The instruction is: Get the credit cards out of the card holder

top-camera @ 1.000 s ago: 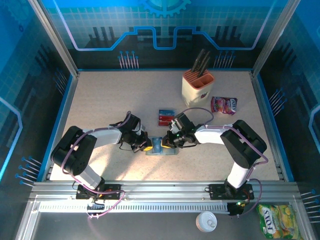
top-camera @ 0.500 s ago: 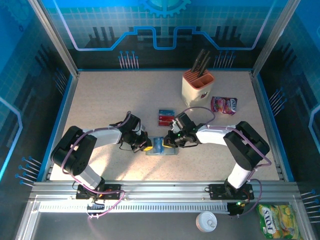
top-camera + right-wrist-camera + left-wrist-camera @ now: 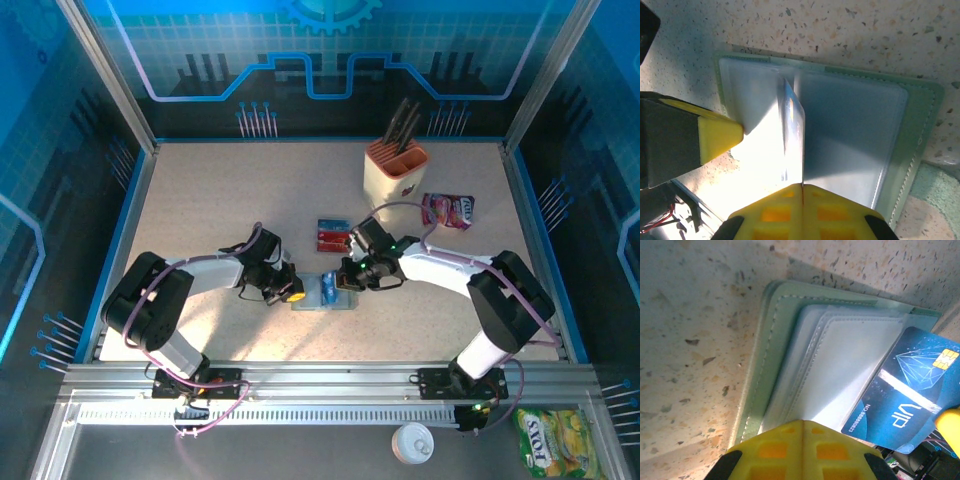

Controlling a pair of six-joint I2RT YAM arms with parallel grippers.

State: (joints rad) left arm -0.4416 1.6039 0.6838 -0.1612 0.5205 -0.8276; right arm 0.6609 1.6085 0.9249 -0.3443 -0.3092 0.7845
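From above, the two wrists crowd together and cover much of the card holder (image 3: 782, 355), so little of it can be read there. It lies open and flat on the surface (image 3: 220, 200), directly beneath and between the two claws. Whether its pale pockets hold anything more cannot be told.

In the right wrist view the blue card (image 3: 793, 131) is seen almost edge-on, and its near end disappears into the seam of the right claw (image 3: 802, 189). That claw is pinching the card and holding it upright over the holder's fold. In the left wrist view the card's far corner is cut off by the frame edge.

The left claw (image 3: 289, 293) has its fingers pressed together, with nothing between them. Its tip bears down on the holder's edge, on the side away from the right claw.

The red cards (image 3: 332, 237) lie on the surface just beyond the right claw.

Compared with a second ago, the right arm's elbow has swung outward and its wrist has turned. The blue card now stands nearer the right claw's side of the holder. The left arm stays low and bent, unmoved.
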